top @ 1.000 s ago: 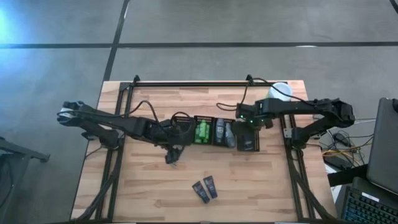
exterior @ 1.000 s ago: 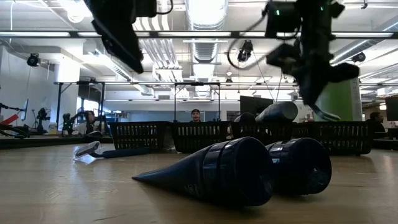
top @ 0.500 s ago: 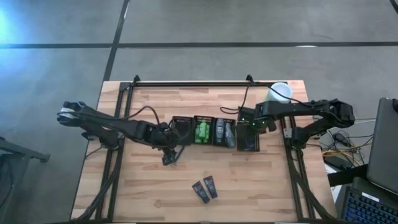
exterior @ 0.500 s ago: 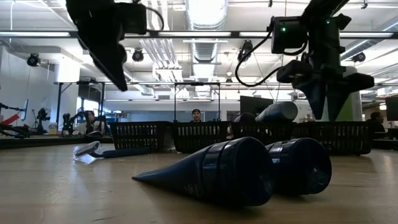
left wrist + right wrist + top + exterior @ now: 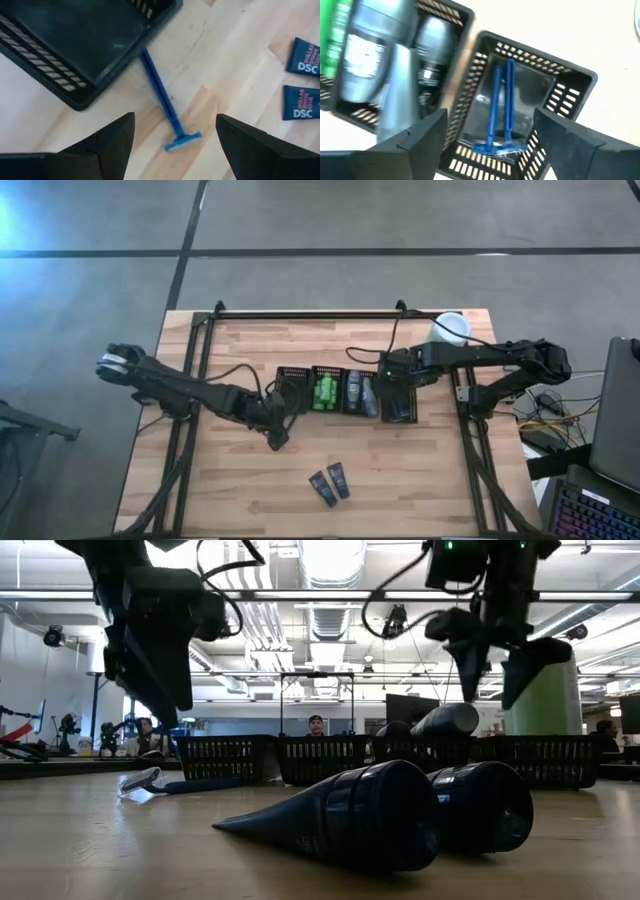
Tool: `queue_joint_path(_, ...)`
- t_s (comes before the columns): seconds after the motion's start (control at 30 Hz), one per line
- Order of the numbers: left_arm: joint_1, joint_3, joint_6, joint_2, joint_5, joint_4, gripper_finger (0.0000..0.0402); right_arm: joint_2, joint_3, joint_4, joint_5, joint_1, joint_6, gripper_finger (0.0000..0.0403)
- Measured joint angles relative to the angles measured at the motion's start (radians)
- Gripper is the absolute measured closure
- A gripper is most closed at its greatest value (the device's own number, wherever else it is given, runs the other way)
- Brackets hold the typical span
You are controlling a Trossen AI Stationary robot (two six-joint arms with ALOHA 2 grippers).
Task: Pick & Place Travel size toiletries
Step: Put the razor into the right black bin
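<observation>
A blue razor (image 5: 165, 107) lies flat on the wood beside an empty black mesh basket (image 5: 85, 45); it also shows in the low view (image 5: 150, 783). My left gripper (image 5: 175, 145) hangs open above it, a finger on either side, touching nothing; it also shows in the high view (image 5: 277, 432). Two dark navy tubes (image 5: 330, 483) lie near the table's front. My right gripper (image 5: 490, 145) is open and empty above the rightmost basket (image 5: 570, 85), which holds two blue razors (image 5: 502, 107). Grey tubes (image 5: 380, 60) and green tubes (image 5: 325, 392) fill the middle baskets.
Several black mesh baskets (image 5: 291, 370) stand in a row across the table's middle. A tall light-green canister with a white lid (image 5: 450, 328) stands at the far right. Black rails run along the table's far, left and right edges. Bare wood lies at the near left.
My left gripper has come down toward the razor on the table, staying open. My right gripper has opened over the rightmost basket, then risen and shifted a little toward the table's left.
</observation>
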Motion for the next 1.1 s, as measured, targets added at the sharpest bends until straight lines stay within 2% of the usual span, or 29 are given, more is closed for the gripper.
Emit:
queue_joint_path(0.33, -0.043, 0.064, -0.16, 0.183, -0.045, 0.004, 0.0119, 0.0, 0.094, -0.017, 0.067, 0.04, -0.033, 0.0072)
queue_joint_path(0.67, -0.019, 0.136, -0.178, 0.382, -0.058, -0.018, 0.0122, -0.001, 0.201, -0.113, 0.131, 0.071, -0.084, 0.0057)
queue_joint_path(0.77, -0.018, 0.149, -0.179, 0.411, -0.055, -0.041, 0.0143, -0.001, 0.218, -0.131, 0.145, 0.084, -0.09, 0.0062)
queue_joint_path(1.0, -0.035, 0.176, -0.163, 0.395, -0.028, -0.105, 0.0241, -0.001, 0.215, -0.137, 0.144, 0.096, -0.105, 0.0077)
queue_joint_path(1.1, -0.04, 0.178, -0.163, 0.387, -0.017, -0.105, 0.0259, -0.001, 0.212, -0.141, 0.144, 0.098, -0.105, 0.0073)
